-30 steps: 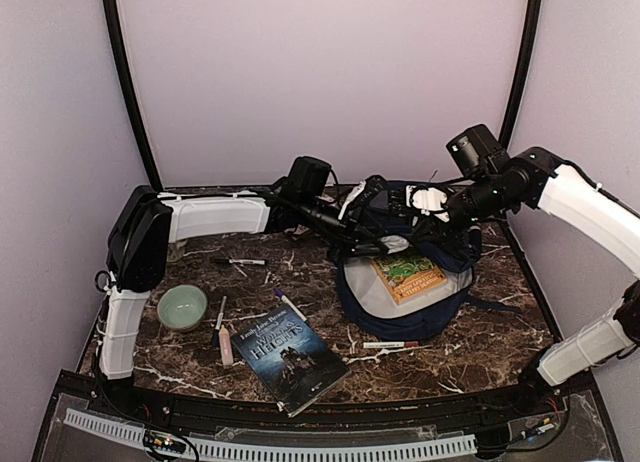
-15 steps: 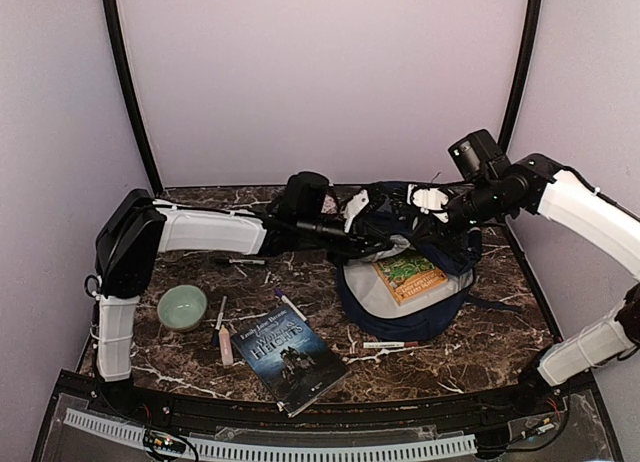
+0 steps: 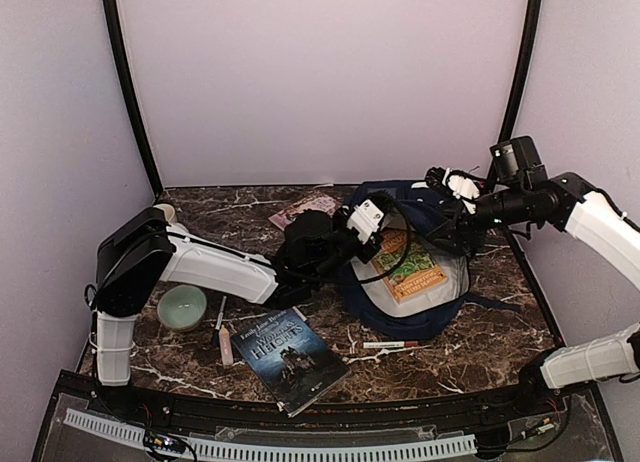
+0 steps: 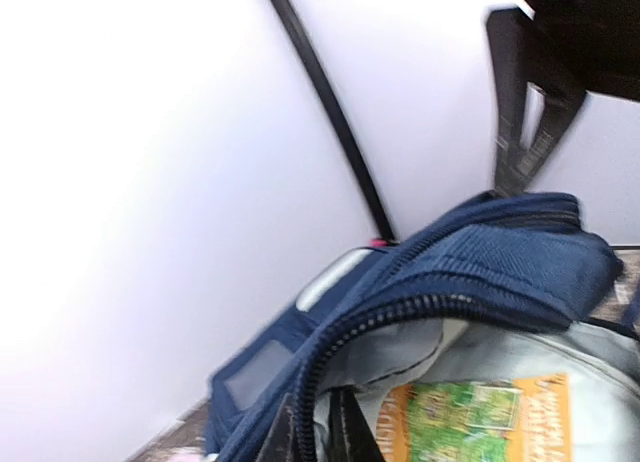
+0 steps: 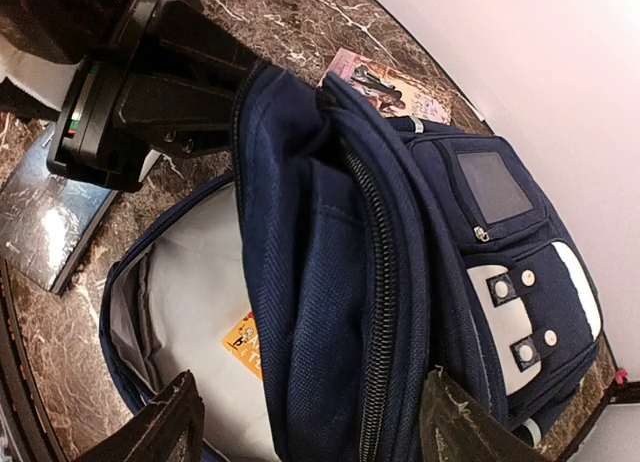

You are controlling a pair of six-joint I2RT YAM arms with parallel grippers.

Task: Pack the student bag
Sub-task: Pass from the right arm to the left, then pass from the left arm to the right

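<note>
Surface [image 3: 480, 357]: dark marble with white veins, carrying everything below.
Student bag [image 3: 375, 294]: right of centre, toward the far side of the surface; lying flat, main compartment unzipped, grey lining facing up.
Bag axis: long axis near to far, leaning slightly right; rounded open end toward the near edge, navy front panel bunched and lifted at the far end.
Bag relative to hands: zip rim of the lifted panel inside the left hand; bulk of the bag under and just near of the right hand.
Left hand [image 3: 382, 210]: reaching in from the left, pressed together, pinching the panel's zip edge.
Right hand [image 3: 440, 182]: over the far right of the bag, fingers spread wide, gripping nothing.
Dark book [image 3: 290, 354]: near and left of the bag, apart from it; "HEIGHTS" legible in large pale letters, smaller lines above unreadable.
Orange-and-green book [image 3: 410, 270]: inside the bag on the lining; title lettering too small to read.
Booklet [image 3: 303, 210]: pinkish, at the far edge, left of the bag; print unreadable.
Bowl [image 3: 182, 307]: pale green, on the left side, well apart from the bag.
White patches [image 5: 520, 312]: on the front panel, each with two round snaps.
Marker [image 3: 390, 344]: just near of the bag's rounded end, lying left to right.
</note>
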